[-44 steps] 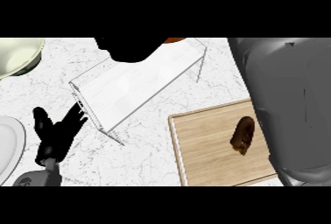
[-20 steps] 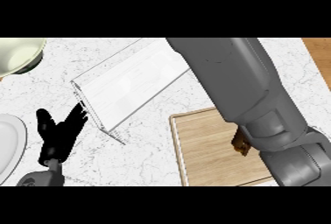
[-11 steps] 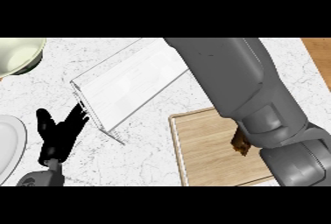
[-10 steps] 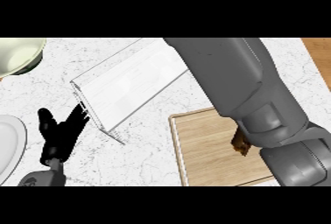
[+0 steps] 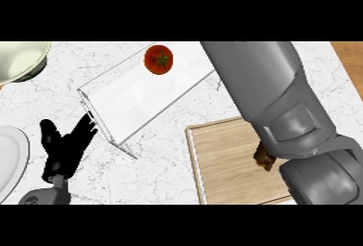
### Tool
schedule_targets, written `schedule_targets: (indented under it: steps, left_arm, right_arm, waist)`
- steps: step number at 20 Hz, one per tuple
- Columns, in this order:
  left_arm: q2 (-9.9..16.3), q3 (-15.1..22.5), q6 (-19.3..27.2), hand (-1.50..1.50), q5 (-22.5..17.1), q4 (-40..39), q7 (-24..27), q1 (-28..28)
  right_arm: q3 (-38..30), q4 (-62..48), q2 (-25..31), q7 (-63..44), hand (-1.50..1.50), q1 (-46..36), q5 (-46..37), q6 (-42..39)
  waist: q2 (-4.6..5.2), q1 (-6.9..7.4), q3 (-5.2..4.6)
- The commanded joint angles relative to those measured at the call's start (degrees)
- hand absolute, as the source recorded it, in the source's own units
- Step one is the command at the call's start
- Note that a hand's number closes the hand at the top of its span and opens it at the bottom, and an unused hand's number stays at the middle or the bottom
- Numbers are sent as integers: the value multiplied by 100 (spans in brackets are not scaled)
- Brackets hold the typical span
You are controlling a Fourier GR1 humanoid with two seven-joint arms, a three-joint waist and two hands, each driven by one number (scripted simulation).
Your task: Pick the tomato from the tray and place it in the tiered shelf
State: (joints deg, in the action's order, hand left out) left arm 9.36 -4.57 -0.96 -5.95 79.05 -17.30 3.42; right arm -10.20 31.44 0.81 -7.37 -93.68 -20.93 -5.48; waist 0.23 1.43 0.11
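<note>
The tomato (image 5: 159,59) lies on the tiered shelf (image 5: 142,98), at its 12 o'clock end. The left hand (image 5: 65,150) rests at 8 o'clock, fingers open. The right hand is probably hidden; I cannot tell its fingers.

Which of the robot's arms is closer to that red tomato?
Right. Its grey forearm passes just right of the tomato; the left hand rests far below-left, by the counter's edge.

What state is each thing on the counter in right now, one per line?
Tomato: lying on the shelf's top, nothing holding it.
Shelf: standing on the counter, carrying the tomato.
Tray: flat on the counter, partly under the right arm.
Left hand: open, resting, fingers up.
Right hand: out of view.
</note>
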Motion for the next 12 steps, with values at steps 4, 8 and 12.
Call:
schedule_targets:
  steps: [4, 8, 12]
  left_arm:
    - [2, -48, -22, 0, 39, -191, 171, -79]
    - [-33, -48, 29, 0, -26, -165, -163, 182]
    - [-325, 272, 302, 0, 317, 172, 85, -208]
  right_arm:
    - [-898, -78, 216, 1, -150, 30, 890, -68]
    - [-1305, -206, 175, -390, -150, -385, 1197, 519]
    - [-1328, -205, 642, -328, -150, -219, 1052, 893]
  waist:
    - [18, -28, -16]
    - [24, 10, -18]
    - [0, -4, -14]
